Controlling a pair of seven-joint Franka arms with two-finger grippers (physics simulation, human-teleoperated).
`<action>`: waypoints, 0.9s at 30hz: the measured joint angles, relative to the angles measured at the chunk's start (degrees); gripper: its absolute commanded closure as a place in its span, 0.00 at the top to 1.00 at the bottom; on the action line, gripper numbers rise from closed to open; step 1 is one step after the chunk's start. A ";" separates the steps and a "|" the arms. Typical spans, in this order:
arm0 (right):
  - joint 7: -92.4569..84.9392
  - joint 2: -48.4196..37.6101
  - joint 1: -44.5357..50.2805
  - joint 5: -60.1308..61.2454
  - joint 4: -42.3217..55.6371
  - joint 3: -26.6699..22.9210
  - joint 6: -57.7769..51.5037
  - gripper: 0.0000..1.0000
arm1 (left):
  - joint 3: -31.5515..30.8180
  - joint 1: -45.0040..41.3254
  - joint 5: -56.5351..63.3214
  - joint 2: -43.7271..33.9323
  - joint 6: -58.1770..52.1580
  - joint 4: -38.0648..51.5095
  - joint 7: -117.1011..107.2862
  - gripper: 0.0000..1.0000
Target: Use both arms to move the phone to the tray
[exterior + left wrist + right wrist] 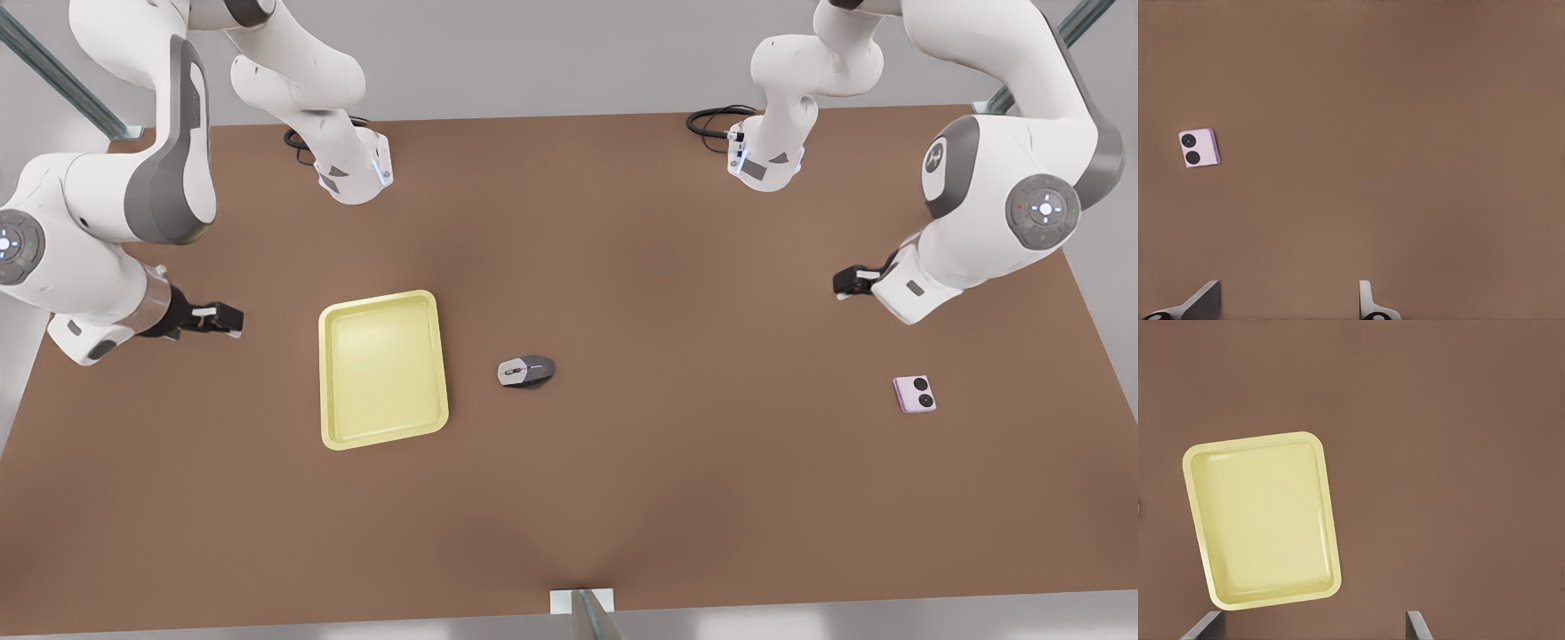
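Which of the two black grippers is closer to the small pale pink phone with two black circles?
The left gripper: it hangs just above the small pale pink phone at the front view's right. The right gripper waits far across, beyond the pale yellow tray.

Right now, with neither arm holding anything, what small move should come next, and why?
Probably lower the left gripper toward the phone: it hangs open nearest it, while the phone lies far from the tray, where the right gripper waits open.

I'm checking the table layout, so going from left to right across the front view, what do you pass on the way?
Right gripper → tray → grey mouse → left gripper → phone.
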 measured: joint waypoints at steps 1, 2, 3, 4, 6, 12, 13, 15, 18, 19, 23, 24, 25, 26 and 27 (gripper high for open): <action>-0.08 0.03 0.15 -0.01 0.01 0.02 0.33 1.00 | 0.01 -0.04 0.06 0.12 0.17 -0.02 -0.09 1.00; -0.16 0.05 0.20 -0.02 0.02 0.02 0.62 1.00 | 0.06 0.03 0.11 0.86 0.32 -0.16 -0.19 1.00; -0.23 0.10 0.16 -0.04 -0.05 0.01 0.86 1.00 | 0.08 0.81 0.12 3.21 0.54 -0.33 -0.31 1.00; -0.30 0.22 0.07 -0.06 0.03 -0.03 1.10 1.00 | 0.06 2.80 0.04 6.22 1.05 -0.34 -0.48 1.00; -0.42 0.58 -0.04 -0.09 0.35 -0.04 1.65 1.00 | 0.12 9.59 -0.06 11.99 4.19 -0.45 -0.71 1.00; -0.72 0.56 0.33 -0.24 0.55 0.01 2.49 1.00 | 0.17 19.35 0.08 23.52 18.34 -2.43 -0.52 1.00; -0.76 0.50 0.40 -0.25 0.52 0.01 2.54 1.00 | 0.14 20.40 0.11 24.70 20.48 -2.60 -0.48 1.00; -0.83 0.47 0.53 -0.34 0.47 0.02 2.71 1.00 | 0.11 22.65 0.12 26.80 24.68 -3.10 -0.18 1.00; -0.94 0.32 0.59 -0.95 0.34 0.30 3.14 1.00 | 0.04 23.53 0.12 28.52 30.40 -5.27 0.55 1.00; -0.97 0.34 0.62 -1.09 0.33 0.33 3.18 1.00 | -0.03 23.58 0.13 28.78 31.81 -5.88 1.18 1.00; -1.35 0.81 -0.64 -1.28 0.28 -0.11 3.18 1.00 | -0.07 24.20 0.59 29.51 35.92 -7.09 5.14 1.00; -1.48 0.88 -1.12 -1.29 0.24 -0.14 3.16 1.00 | -0.07 24.57 0.97 29.80 36.80 -7.13 6.15 1.00; -1.66 1.05 -1.59 -1.29 0.24 -0.15 3.15 1.00 | -0.07 24.77 1.25 30.15 37.85 -7.15 7.11 1.00; -1.83 1.15 -1.97 -1.23 0.26 -0.13 3.14 1.00 | -0.05 24.87 1.45 30.56 38.89 -7.16 8.01 1.00; -1.98 1.23 -2.09 -1.18 0.32 -0.07 3.13 1.00 | -0.03 24.99 1.59 31.00 39.82 -7.18 8.86 1.00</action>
